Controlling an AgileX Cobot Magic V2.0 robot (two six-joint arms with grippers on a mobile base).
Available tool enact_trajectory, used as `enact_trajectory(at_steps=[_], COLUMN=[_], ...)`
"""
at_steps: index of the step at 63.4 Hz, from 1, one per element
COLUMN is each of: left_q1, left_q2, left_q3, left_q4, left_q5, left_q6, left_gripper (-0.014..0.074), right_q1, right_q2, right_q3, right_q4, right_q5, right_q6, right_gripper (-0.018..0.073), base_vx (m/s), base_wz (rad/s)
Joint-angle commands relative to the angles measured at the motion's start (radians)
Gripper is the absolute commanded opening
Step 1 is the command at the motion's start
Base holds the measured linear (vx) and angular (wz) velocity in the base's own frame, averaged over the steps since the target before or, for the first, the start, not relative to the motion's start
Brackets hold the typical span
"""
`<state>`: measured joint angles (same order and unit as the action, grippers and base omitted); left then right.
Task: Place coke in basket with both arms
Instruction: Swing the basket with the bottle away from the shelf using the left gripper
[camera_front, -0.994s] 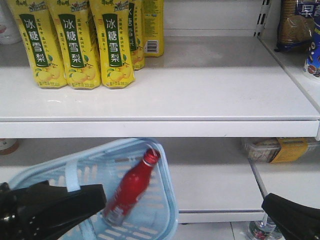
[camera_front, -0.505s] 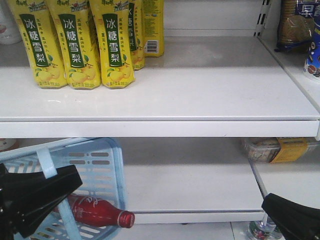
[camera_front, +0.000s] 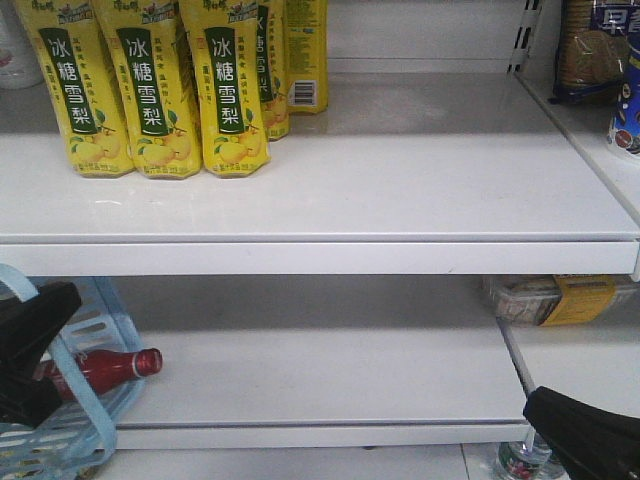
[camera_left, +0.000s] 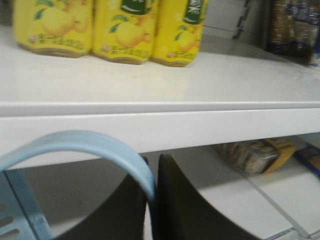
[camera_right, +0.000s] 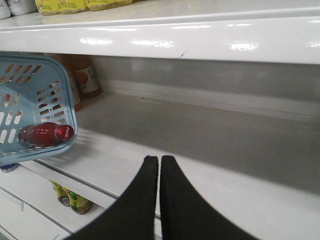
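Note:
The pale blue basket (camera_front: 85, 395) hangs at the far left in front of the lower shelf, tilted. Inside it lies the red coke (camera_front: 100, 370) on its side, cap pointing right. My left gripper (camera_front: 30, 335) is shut on the basket's flat blue handle (camera_left: 107, 152), which curves up from between its black fingers (camera_left: 175, 200). In the right wrist view the basket (camera_right: 30, 90) and the coke (camera_right: 45, 135) show at the left. My right gripper (camera_right: 159, 159) is shut with nothing in it, low over the lower shelf, well right of the basket.
Yellow pear-drink bottles (camera_front: 150, 85) stand on the upper white shelf (camera_front: 400, 200). Packaged goods (camera_front: 560, 297) lie at the right of the lower shelf. Brown bottles (camera_right: 82, 77) stand behind the basket. More bottles (camera_right: 70, 200) sit on a shelf below.
The basket has swung left and down with my left gripper. The coke rolled inside it from leaning upright to lying flat, cap to the right. The right gripper has stayed still.

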<state>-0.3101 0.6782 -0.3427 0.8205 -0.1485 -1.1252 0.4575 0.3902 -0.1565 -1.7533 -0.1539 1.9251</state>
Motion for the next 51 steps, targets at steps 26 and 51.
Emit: enact_trajectory(at_steps=[26, 51], left_q1=[-0.003, -0.003], left_q2=[-0.346, -0.509], left_q3=[0.369, 0.377], left_q4=[-0.328, -0.376], left_q5=[-0.050, 0.073], left_q6=[0.266, 0.298], left_gripper=[-0.0006, -0.0006], right_q1=[-0.007, -0.007], right_q2=[0.004, 0.004], right_q3=[-0.027, -0.027], right_q4=[-0.041, -0.042], right_q5=[0.015, 0.015], right_q6=[-0.005, -0.005], right_gripper=[-0.0005, -0.0005], base_vx=[0.00, 0.00], base_wz=[0.00, 0.00])
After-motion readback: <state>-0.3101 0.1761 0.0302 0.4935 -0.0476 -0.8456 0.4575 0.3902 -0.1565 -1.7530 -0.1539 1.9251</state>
